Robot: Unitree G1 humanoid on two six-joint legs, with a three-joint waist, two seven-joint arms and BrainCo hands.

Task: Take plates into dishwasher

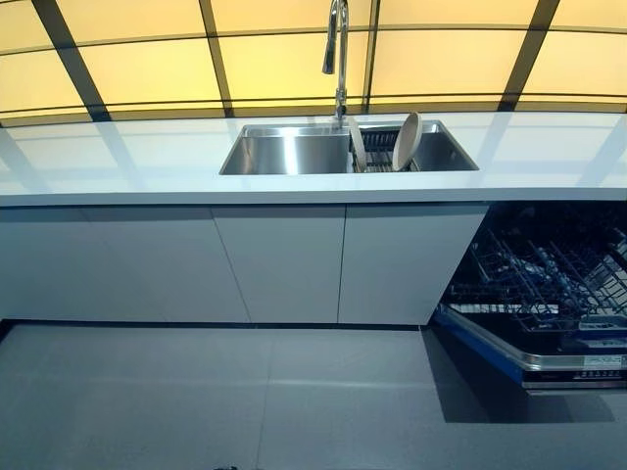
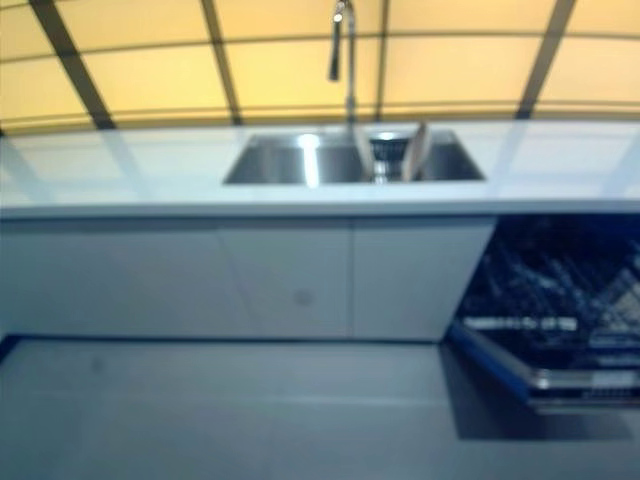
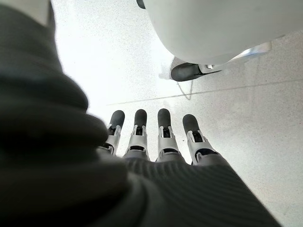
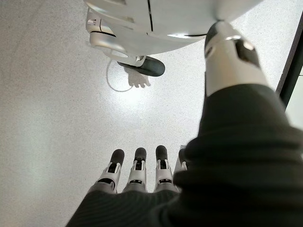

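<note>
Two beige plates stand on edge in a dark rack inside the steel sink of a white counter; they also show in the right eye view. The dishwasher stands open at the lower right, its wire rack pulled out. Neither hand shows in the eye views. My left hand hangs over the grey floor with straight fingers, holding nothing. My right hand hangs the same way, fingers straight and empty.
A tall tap rises behind the sink. White cabinet doors run under the counter. The dishwasher's open door juts out over the grey floor at the right.
</note>
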